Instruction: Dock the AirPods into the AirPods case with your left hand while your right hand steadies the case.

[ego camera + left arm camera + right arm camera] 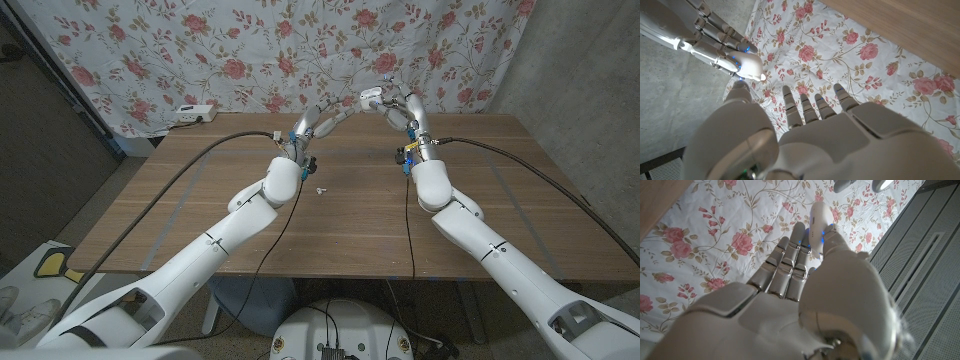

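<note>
White glossy AirPods case (818, 221) pinched in right hand (805, 280), left hand (810, 125) empty, fingers apart

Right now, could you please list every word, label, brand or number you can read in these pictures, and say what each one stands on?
No text can be read in any view.
AirPods case, held in the right hand: plain white, no marking visible.
Power strip at the table's far left edge: any print is too small to read.
Floral cloth behind: a flower pattern, no words.
Small white piece on the table: too small to tell.
</note>
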Available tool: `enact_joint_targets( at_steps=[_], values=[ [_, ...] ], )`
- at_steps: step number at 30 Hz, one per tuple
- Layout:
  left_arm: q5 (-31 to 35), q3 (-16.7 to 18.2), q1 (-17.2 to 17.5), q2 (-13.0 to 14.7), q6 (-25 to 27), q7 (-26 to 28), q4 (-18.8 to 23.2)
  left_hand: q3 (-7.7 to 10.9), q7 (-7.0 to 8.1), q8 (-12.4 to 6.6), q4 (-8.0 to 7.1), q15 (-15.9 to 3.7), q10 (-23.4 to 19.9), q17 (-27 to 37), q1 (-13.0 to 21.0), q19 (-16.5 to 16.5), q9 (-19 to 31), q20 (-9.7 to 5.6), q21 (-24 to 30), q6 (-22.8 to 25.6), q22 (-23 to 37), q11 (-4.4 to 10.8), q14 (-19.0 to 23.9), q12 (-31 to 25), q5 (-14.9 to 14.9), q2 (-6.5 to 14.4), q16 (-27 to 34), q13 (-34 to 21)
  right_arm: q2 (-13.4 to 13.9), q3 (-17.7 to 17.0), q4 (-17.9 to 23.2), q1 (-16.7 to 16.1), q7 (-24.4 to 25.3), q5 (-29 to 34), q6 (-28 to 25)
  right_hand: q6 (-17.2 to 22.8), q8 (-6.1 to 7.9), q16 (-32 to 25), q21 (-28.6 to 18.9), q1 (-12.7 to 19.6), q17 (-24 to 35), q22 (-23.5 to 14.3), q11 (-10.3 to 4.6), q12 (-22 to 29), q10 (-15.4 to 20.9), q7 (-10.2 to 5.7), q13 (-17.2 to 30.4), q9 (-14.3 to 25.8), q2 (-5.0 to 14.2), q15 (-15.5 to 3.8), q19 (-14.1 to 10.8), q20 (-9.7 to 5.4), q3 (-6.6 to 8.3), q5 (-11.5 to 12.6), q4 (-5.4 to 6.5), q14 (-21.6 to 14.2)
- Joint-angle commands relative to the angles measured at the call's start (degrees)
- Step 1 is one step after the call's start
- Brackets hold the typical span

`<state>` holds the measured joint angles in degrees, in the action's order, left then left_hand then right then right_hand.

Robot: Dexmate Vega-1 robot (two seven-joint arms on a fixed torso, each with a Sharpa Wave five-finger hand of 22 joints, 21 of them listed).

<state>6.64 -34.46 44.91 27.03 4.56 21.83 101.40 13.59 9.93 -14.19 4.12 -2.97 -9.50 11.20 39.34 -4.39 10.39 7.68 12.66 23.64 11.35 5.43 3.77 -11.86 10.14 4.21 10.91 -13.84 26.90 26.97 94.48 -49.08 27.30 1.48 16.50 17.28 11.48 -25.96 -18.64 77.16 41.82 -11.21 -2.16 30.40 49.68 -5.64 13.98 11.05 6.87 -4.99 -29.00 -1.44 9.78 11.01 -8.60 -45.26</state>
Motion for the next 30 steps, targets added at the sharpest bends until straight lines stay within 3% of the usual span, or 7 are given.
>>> enact_joint_targets(
  at_steps=[1,9,13,30],
  values=[
    [-3.29,0.68,0.77,-0.88,-2.71,1.05,-1.36,0.08,0.06,0.18,0.35,0.13,-0.27,0.05,-0.6,0.47,0.2,0.25,-0.15,0.49,0.22,0.12,0.17,-0.45,0.08,-0.12,0.24,-0.05,-0.17,0.48,-3.73,1.17,-0.58,2.56,5.47,0.12,0.26,0.16,-0.16,0.09,0.23,-0.07,-7.75,0.27,7.47,-0.63,0.27,0.15,0.6,-8.81,0.16,-0.41,-0.16,0.26,0.11,-0.37],
    [-5.47,1.76,1.97,-2.42,-7.71,3.15,-2.93,0.58,1.62,-0.69,1.27,-0.98,-2.32,0.0,-0.28,-0.04,0.22,-0.02,0.19,5.71,0.24,0.62,1.91,-1.5,0.1,0.03,0.82,0.16,-0.46,0.53,-4.55,1.37,0.32,4.8,5.31,0.27,0.32,0.31,-0.15,0.01,0.44,-0.09,-7.76,0.27,7.16,-1.06,0.44,0.16,0.68,-8.81,0.27,-0.57,-0.2,0.24,0.18,-0.17],
    [-4.42,2.04,2.77,-4.23,-9.76,6.95,-4.15,1.05,2.19,-1.15,2.08,-1.87,-3.41,-0.08,0.27,-0.68,0.22,-0.24,0.5,9.03,0.25,0.63,3.1,-1.98,0.1,0.14,1.04,0.29,-0.42,0.65,-4.7,1.52,0.21,5.27,4.74,0.33,0.34,0.46,-0.17,-0.03,0.51,-0.11,-7.78,0.22,6.92,-1.18,0.49,0.17,0.71,-8.81,0.28,-0.58,-0.22,0.22,0.22,0.02],
    [-7.94,2.21,2.31,-4.37,-10.86,3.68,-5.17,1.73,1.86,-2.44,3.28,-2.67,-5.26,-0.08,0.75,-1.44,0.14,-0.62,0.82,17.1,0.27,0.76,4.36,-2.6,0.03,0.05,1.04,0.53,0.14,1.26,-5.25,2.11,0.48,7.38,4.6,0.43,0.37,0.66,-0.19,-0.11,0.91,-0.14,-7.92,0.23,6.49,-1.37,0.72,0.18,0.9,-8.81,0.37,-0.67,-0.23,0.21,0.31,0.32]
  ],
)
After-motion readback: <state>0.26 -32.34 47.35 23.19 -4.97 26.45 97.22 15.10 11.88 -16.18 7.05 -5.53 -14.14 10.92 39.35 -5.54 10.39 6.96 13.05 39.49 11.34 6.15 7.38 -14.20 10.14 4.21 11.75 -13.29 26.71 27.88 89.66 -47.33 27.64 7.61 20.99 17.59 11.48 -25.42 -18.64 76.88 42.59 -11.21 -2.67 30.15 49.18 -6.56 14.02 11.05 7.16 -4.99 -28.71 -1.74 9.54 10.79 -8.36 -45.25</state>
